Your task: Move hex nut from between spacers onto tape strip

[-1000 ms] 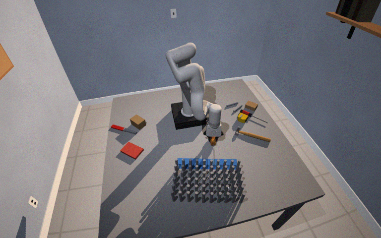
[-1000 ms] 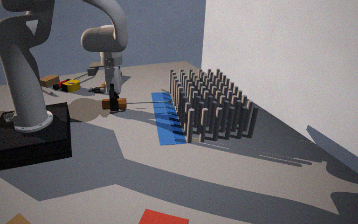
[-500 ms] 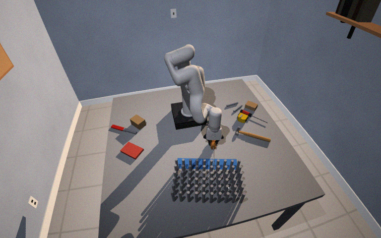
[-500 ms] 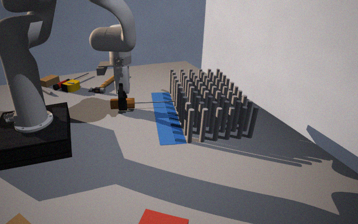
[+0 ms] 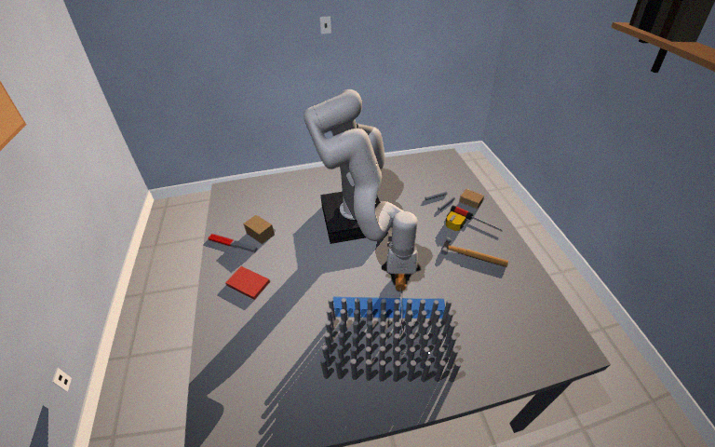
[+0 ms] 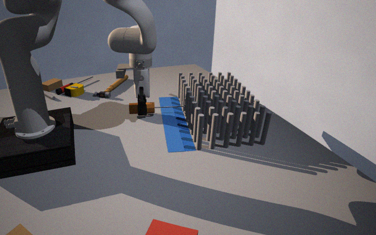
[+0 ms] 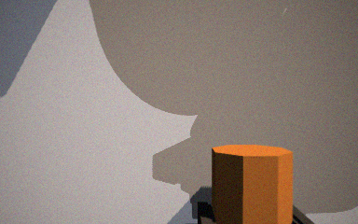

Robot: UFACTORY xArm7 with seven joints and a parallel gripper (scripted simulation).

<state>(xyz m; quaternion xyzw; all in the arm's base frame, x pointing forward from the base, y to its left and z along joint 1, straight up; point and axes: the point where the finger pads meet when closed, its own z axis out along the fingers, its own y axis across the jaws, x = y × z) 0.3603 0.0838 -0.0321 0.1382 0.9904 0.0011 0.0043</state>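
Observation:
My gripper (image 6: 142, 108) is shut on the orange-brown handle of the hook pick (image 6: 136, 107), holding it level just above the table. The handle also shows in the top view (image 5: 400, 282) and fills the bottom of the wrist view (image 7: 252, 184). The thin shaft (image 6: 166, 106) reaches across the blue tape strip (image 6: 176, 124) into the near rows of grey spacers (image 6: 222, 109). The strip (image 5: 388, 305) lies along the spacers' side nearest the arm. A small pale spot among the spacers (image 5: 427, 351) may be the hex nut; I cannot tell for sure. The hook tip is hidden among the spacers.
A hammer (image 5: 475, 254), a yellow tape measure (image 5: 454, 220), a small brown box (image 5: 471, 197) and small tools lie right of the arm base. A brown box (image 5: 258, 228), a red flat block (image 5: 247, 281) and a red-handled tool (image 5: 221, 239) lie left.

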